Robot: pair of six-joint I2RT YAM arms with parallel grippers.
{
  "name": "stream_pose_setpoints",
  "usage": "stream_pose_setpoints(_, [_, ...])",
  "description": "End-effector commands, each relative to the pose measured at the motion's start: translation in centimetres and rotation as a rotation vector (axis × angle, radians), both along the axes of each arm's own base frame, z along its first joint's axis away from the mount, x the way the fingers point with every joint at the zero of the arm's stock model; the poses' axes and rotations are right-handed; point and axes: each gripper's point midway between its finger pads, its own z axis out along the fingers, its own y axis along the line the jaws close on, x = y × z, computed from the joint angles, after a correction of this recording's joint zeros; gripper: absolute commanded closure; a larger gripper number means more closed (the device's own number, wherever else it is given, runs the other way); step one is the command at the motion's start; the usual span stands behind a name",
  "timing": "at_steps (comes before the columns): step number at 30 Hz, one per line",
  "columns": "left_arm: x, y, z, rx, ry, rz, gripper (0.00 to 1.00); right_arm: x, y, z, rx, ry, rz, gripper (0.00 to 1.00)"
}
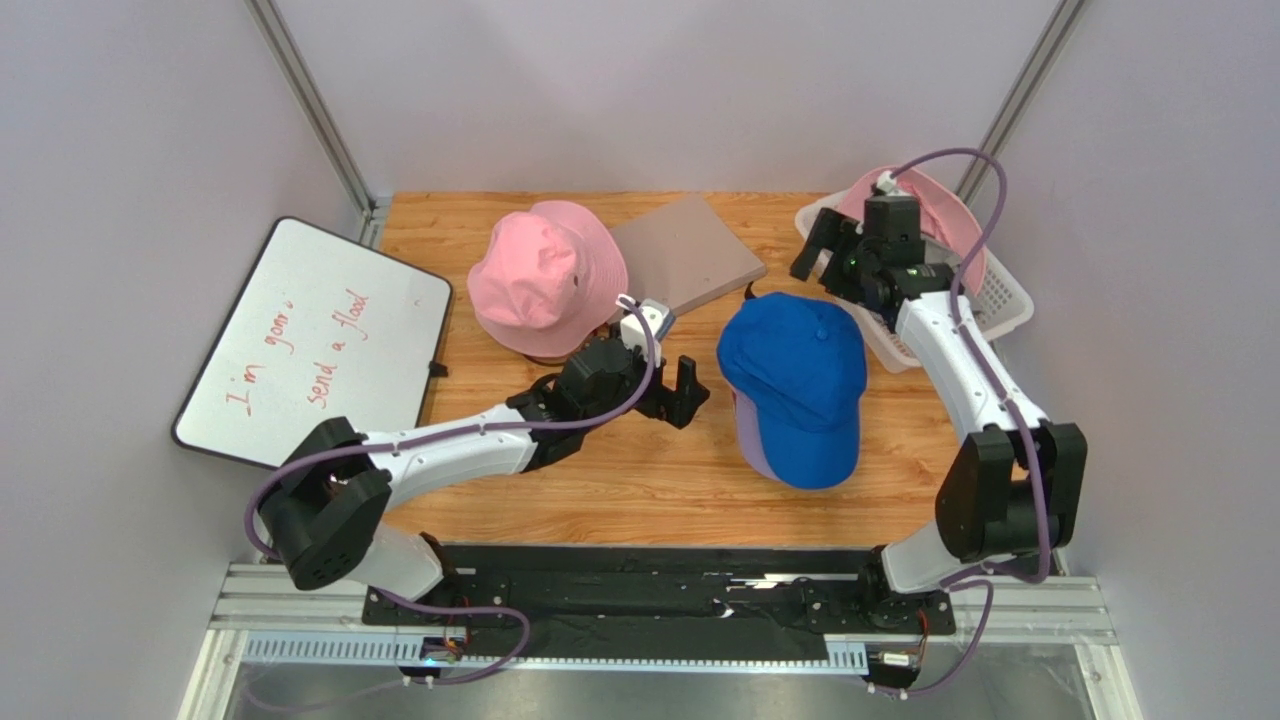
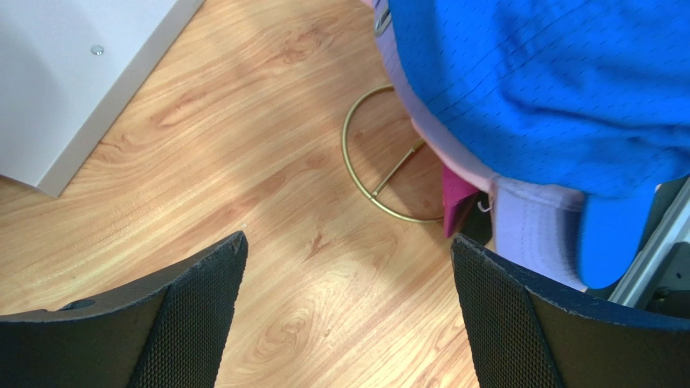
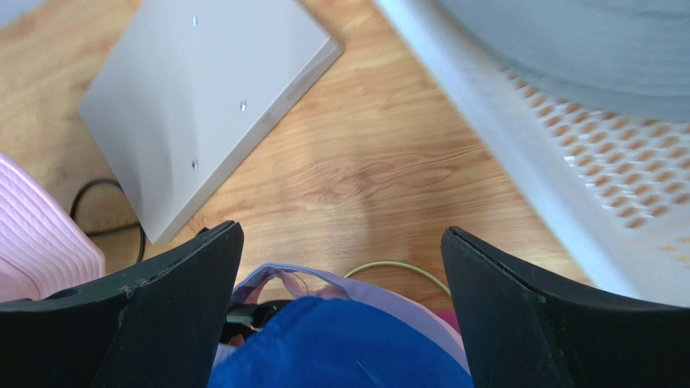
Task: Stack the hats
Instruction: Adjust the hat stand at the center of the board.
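Blue fabric marks the baseball cap (image 1: 793,383) at mid-table from above, stacked over a lavender cap (image 1: 741,420). A pink bucket hat (image 1: 544,281) is set to its left, and another pink hat (image 1: 939,210) lies in the white basket (image 1: 1004,308). The left gripper (image 1: 687,390) and right gripper (image 1: 836,248) are held spread and empty. From the left wrist, a gold wire ring (image 2: 364,174) is seen under the caps. From the right wrist, grey fabric (image 3: 583,48) is seen in the basket.

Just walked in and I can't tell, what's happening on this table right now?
Two robot arms are stacking hats. A blue cap already sits on a lavender cap over a gold wire stand. The left fingers are open and empty beside that pile; the right fingers, also open, hang near the white basket. The pink bucket hat lies apart.
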Motion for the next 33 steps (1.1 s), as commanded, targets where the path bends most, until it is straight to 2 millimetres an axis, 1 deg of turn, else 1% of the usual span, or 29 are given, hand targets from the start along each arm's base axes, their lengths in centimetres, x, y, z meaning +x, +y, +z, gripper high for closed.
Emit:
stream_pose_setpoints(1, [-0.1, -0.1, 0.2, -0.019, 0.009, 0.013, 0.01, -0.9, -4.2, 7.2, -0.053, -0.147, -0.139, 0.0])
stream_pose_setpoints(2, [-0.1, -0.2, -0.1, -0.013, 0.014, 0.017, 0.01, -1.5, -5.6, 8.1, -0.044, -0.164, -0.176, 0.0])
stream_pose_setpoints(3, [-0.1, -0.4, -0.2, -0.016, 0.021, 0.021, 0.01, -1.8, -6.3, 8.4, -0.039, -0.165, -0.199, 0.0])
stream_pose_setpoints(4, [-0.2, -0.6, -1.0, -0.005, 0.034, 0.018, 0.01, -2.6, -7.6, 7.9, -0.038, -0.137, -0.237, 0.0])
stream_pose_setpoints(5, [-0.2, -0.8, -1.0, -0.006, 0.037, 0.02, 0.01, -3.4, -9.3, 8.2, -0.036, -0.142, -0.282, 0.0])
stream_pose_setpoints(6, [-0.2, -1.0, -1.3, -0.008, 0.051, 0.027, 0.01, -3.9, -10.1, 7.9, -0.04, -0.131, -0.304, 0.0])
stream_pose_setpoints(7, [-0.3, -1.2, -1.6, -0.005, 0.058, 0.029, 0.01, -4.8, -10.9, 6.1, -0.047, -0.088, -0.33, 0.0])
stream_pose_setpoints(8, [-0.2, -1.2, -1.7, -0.006, 0.063, 0.037, 0.01, -5.7, -12.1, 5.7, -0.055, -0.084, -0.361, 0.0])
stream_pose_setpoints(9, [-0.2, -1.2, -1.8, -0.008, 0.067, 0.044, 0.01, -6.3, -12.7, 4.6, -0.065, -0.059, -0.376, 0.0])
stream_pose_setpoints(10, [-0.1, -1.3, -2.1, -0.009, 0.079, 0.053, 0.01, -7.5, -13.1, 2.3, -0.078, -0.004, -0.397, 0.0])
stream_pose_setpoints(11, [0.1, -1.3, -2.1, -0.008, 0.083, 0.062, 0.01, -8.3, -13.2, 1.5, -0.083, 0.01, -0.408, 0.0])
stream_pose_setpoints(13, [0.3, -1.6, -2.6, -0.006, 0.102, 0.074, 0.01, -8.9, -13.0, -0.2, -0.063, 0.026, -0.416, 0.0])
stream_pose_setpoints(14, [0.2, -1.7, -2.8, -0.005, 0.11, 0.074, 0.01, -10.1, -12.6, -2.5, -0.048, 0.07, -0.421, 0.0])
stream_pose_setpoints(16, [0.2, -2.1, -3.0, -0.008, 0.118, 0.071, 0.01, -10.4, -12.3, -4.2, -0.011, 0.071, -0.452, 0.0])
stream_pose_setpoints(17, [0.1, -2.1, -3.0, -0.009, 0.119, 0.072, 0.01, -11.3, -12.1, -6.2, -0.007, 0.103, -0.462, 0.0])
stream_pose_setpoints(21, [0.2, -1.8, -2.8, -0.002, 0.112, 0.083, 0.01, -11.9, -12.1, -9.2, -0.005, 0.139, -0.482, 0.0])
stream_pose_setpoints(24, [0.2, -1.6, -2.8, 0.01, 0.101, 0.083, 0.01, -11.9, -11.4, -10.0, -0.014, 0.159, -0.451, 0.01])
stream_pose_setpoints(27, [0.4, -1.5, -2.8, 0.017, 0.099, 0.087, 0.01, -11.7, -10.0, -10.1, -0.014, 0.155, -0.403, 0.01])
stream_pose_setpoints(28, [0.4, -1.5, -2.8, 0.018, 0.098, 0.088, 0.01, -11.6, -9.2, -10.0, -0.011, 0.148, -0.379, 0.01])
stream_pose_setpoints(30, [0.5, -1.4, -2.8, 0.025, 0.096, 0.094, 0.01, -11.7, -8.4, -9.9, -0.019, 0.145, -0.358, 0.02])
stream_pose_setpoints(33, [0.7, -0.6, -2.8, 0.053, 0.089, 0.121, 0.0, -11.9, -6.6, -9.8, -0.019, 0.141, -0.313, 0.02])
